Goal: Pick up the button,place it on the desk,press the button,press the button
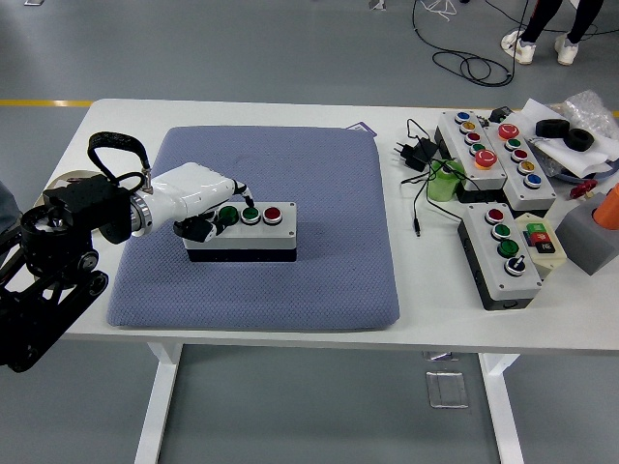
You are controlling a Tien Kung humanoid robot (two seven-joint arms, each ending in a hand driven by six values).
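A white button box (253,234) with a black base lies on the blue-grey pad (329,261). It carries two green buttons and a red button (273,214) in a row. My left hand (215,206), white with black fingers, rests over the box's left end. One extended fingertip (249,205) touches the middle green button (250,214). The other fingers are curled beside the left green button (229,215). The hand holds nothing. The right arm is out of view.
To the right of the pad stand a grey three-button box (505,253), a larger panel with several coloured buttons (493,155), a black adapter with cables (416,153), a green object (443,184) and an orange cone on a grey block (598,228). A person's feet (542,43) show at the top.
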